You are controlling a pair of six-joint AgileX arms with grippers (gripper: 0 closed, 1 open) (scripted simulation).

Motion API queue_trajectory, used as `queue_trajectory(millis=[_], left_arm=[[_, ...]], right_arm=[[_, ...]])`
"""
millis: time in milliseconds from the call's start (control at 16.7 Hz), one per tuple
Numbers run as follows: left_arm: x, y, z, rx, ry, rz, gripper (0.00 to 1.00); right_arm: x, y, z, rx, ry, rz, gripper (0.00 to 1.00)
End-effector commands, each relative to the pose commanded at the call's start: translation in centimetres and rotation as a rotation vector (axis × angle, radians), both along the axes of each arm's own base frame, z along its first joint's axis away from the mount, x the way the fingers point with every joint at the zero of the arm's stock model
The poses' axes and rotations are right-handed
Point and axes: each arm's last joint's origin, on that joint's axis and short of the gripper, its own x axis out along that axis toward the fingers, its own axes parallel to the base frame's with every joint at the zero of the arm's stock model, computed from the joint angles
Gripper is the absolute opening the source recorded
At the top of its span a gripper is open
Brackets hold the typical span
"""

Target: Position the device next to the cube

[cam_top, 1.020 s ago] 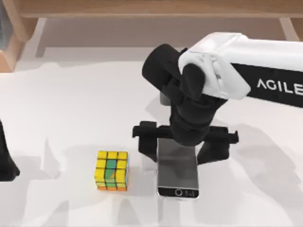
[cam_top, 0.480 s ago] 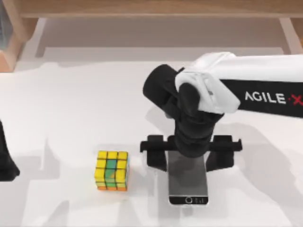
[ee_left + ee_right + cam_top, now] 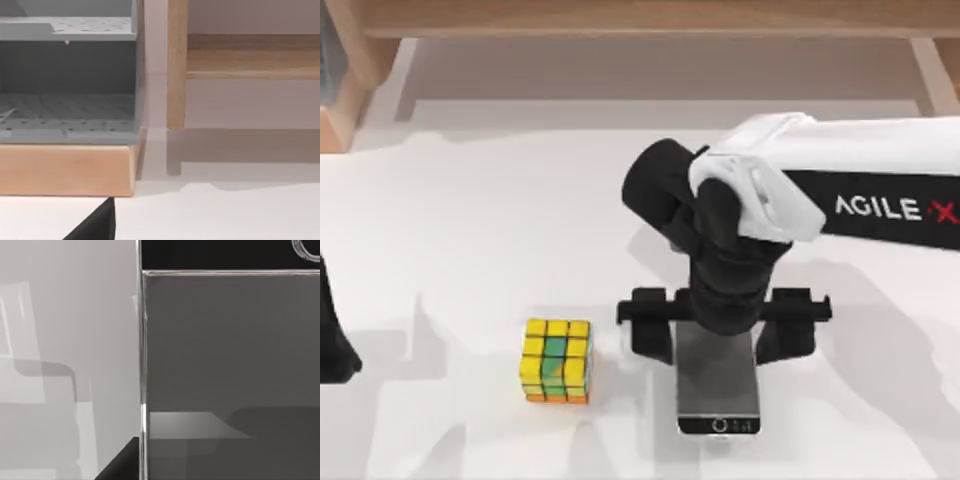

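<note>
The right gripper (image 3: 723, 340) hangs over the far end of the flat rectangular smartphone with black bezel and glossy grey screen (image 3: 718, 385). Its two black fingers (image 3: 652, 335) stand one on each long side of that smartphone, spread about as wide as it; whether they press its edges or stand just clear of them I cannot tell. Above them the black wrist and white forearm of the right arm (image 3: 840, 175) lead off toward the right edge of the white table (image 3: 470, 230).

The smartphone lies flat on the table, its round home button (image 3: 720, 425) at the near end, pointing away from the gripper. In the right wrist view the grey screen (image 3: 230, 355) sits close under the camera, with the black bezel band and part of the button ring (image 3: 306, 249) at one end.

The small yellow, green and orange puzzle cube with black grid lines (image 3: 557, 360) stands on the table to the left of the smartphone, near it but apart, with bare table between them.

Well to the left of the smartphone, at the table's left edge, the left arm (image 3: 335, 340) sits parked. Its wrist camera looks at a wooden ledge (image 3: 67, 170) and a grey perforated shelf (image 3: 65, 107).
</note>
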Motion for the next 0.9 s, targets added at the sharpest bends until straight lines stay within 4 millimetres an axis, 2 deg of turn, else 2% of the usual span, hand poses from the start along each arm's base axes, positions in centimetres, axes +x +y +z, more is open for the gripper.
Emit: queue_trajectory(millis=[540, 900], left_arm=[[0.00, 0.00, 0.00, 0.000, 0.000, 0.000, 1.00], [0.00, 0.00, 0.00, 0.000, 0.000, 0.000, 1.00]], right_arm=[[0.00, 0.00, 0.00, 0.000, 0.000, 0.000, 0.98], [0.00, 0.00, 0.00, 0.000, 0.000, 0.000, 1.00]])
